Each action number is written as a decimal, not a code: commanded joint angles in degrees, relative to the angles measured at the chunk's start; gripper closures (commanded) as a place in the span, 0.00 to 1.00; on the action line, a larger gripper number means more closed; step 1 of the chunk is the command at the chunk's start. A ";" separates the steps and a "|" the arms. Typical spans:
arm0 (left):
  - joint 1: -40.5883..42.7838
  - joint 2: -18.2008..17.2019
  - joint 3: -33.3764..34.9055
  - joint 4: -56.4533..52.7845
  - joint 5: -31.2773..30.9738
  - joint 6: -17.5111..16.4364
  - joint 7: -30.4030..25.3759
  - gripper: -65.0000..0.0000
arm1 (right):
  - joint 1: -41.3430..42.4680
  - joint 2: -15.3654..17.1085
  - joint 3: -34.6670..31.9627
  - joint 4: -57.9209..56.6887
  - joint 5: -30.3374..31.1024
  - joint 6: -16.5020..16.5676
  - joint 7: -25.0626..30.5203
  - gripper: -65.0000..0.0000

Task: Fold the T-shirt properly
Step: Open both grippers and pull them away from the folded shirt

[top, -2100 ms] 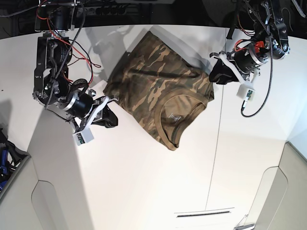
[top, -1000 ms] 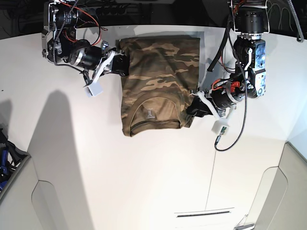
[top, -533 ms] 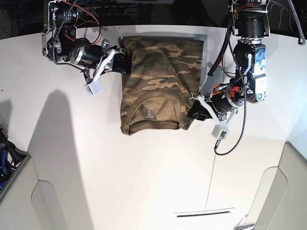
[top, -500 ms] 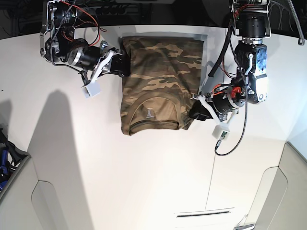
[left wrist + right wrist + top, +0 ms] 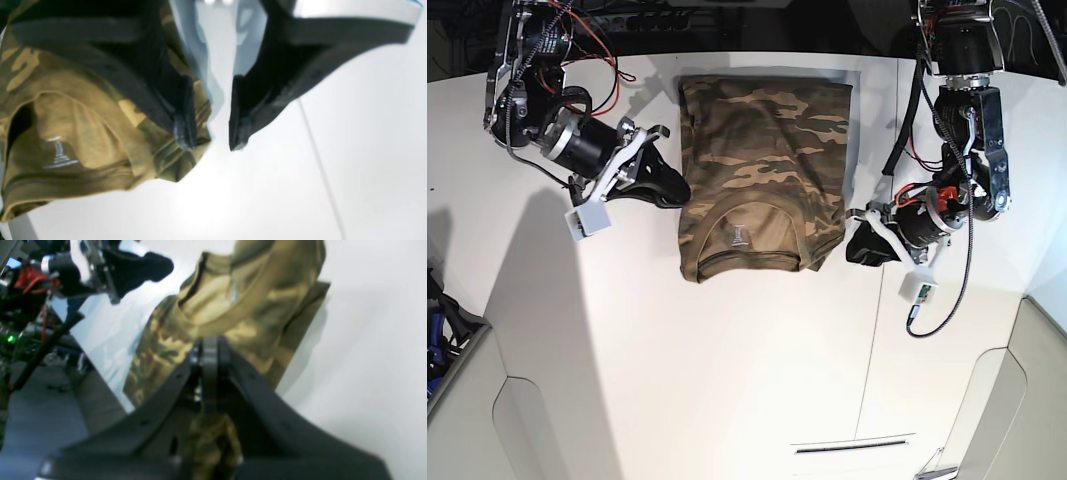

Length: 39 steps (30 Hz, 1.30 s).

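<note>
lying folded on the table, t-shirt; left hand apart, right hand together

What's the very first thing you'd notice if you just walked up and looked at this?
The camouflage T-shirt, lying folded into a neat block in the middle of the far part of the white table, collar toward the near side. Next come the two black robot hands, one beside each edge of it: the left hand open and off the cloth, the right hand shut at the other edge.
</note>
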 commanded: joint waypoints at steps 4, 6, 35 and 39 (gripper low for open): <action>0.94 -0.33 -0.46 1.07 -1.25 -1.07 -0.72 0.72 | 4.48 0.02 0.00 0.79 -1.36 0.22 4.07 1.00; 1.99 -0.35 -0.46 1.07 -1.51 -1.09 -0.74 0.72 | 6.60 0.02 -0.52 -0.24 -2.43 0.22 4.20 1.00; 6.58 -0.35 -3.82 1.27 -2.93 -2.51 -0.39 0.72 | 24.76 0.57 -9.97 -34.16 -13.22 0.35 9.05 1.00; 7.28 -0.70 -10.16 2.19 -9.07 -5.77 3.30 0.72 | 24.72 0.83 -9.97 -28.30 -11.34 0.35 6.19 1.00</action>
